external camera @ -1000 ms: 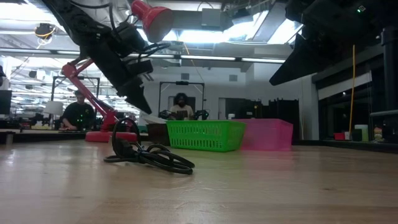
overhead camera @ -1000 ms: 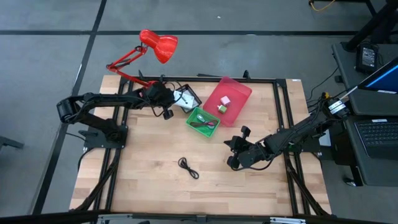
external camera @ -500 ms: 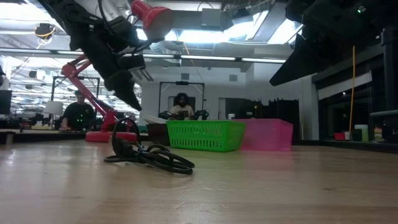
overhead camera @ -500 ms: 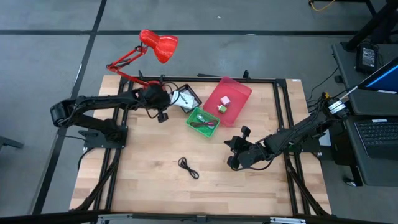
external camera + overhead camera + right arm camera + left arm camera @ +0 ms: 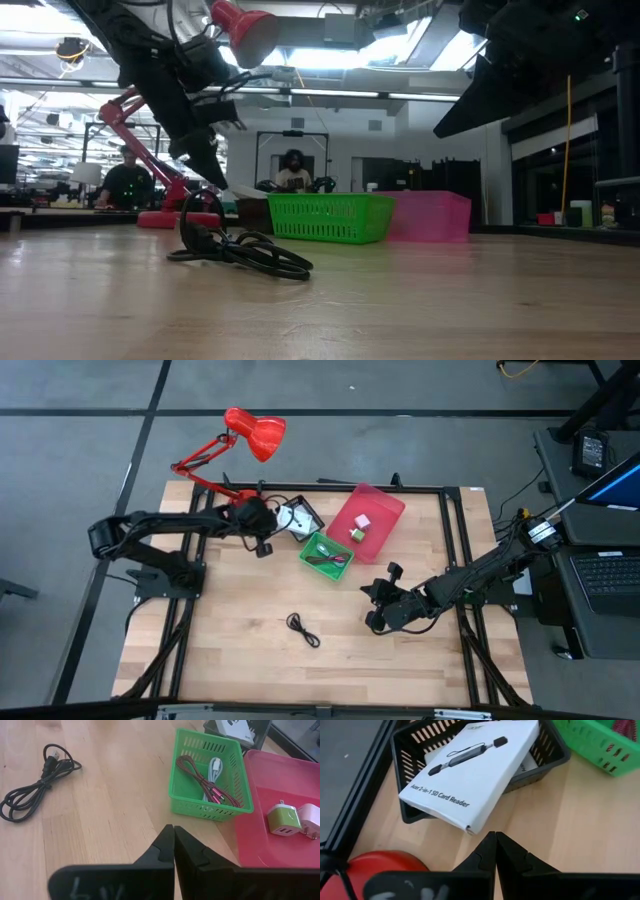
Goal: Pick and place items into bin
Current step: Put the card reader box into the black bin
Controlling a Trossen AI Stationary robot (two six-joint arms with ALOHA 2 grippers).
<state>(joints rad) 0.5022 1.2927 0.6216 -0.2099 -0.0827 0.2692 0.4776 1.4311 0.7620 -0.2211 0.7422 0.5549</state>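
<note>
The black cable is located loose on the bare wood at the table's near middle, apart from the green bin and the pink bin, with its long axis laid diagonally. The right gripper is positioned nearer to it, the cable lying off toward the table's left side, and is fully closed on nothing. The left gripper, likewise closed and empty, is stationed beside the black basket holding the white card-reader box.
</note>
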